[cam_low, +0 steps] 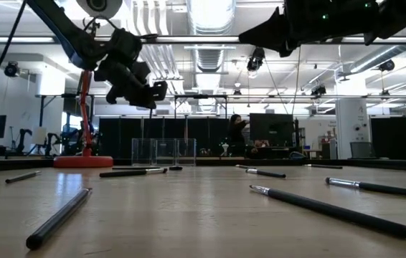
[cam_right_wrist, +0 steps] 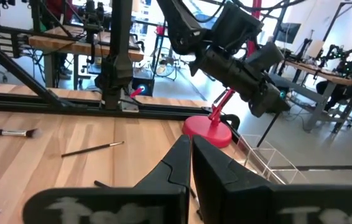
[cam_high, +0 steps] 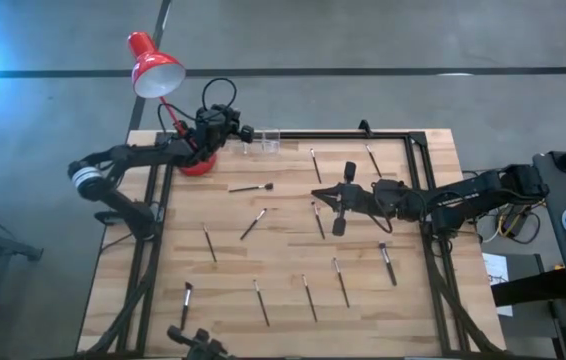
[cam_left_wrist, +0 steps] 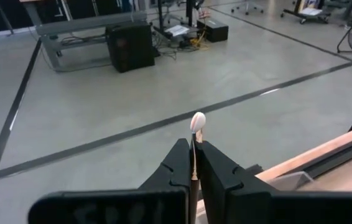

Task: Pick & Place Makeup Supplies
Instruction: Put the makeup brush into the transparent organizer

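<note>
At the table's far edge, my left gripper pinches a thin brush upright, just beside the clear container. My right gripper, fingers pressed together and empty, hangs mid-table, nearest the makeup brush lying lengthwise toward me.

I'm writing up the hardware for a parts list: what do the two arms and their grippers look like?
Both are slim, dark, jointed arms. The left arm carries a pale grey band near its base and a black cable looping above its wrist. The right arm shows black cabling along its links. The left gripper and right gripper each end in two black, wedge-shaped fingers tapering to narrow tips, mounted on a flat black bar.
</note>
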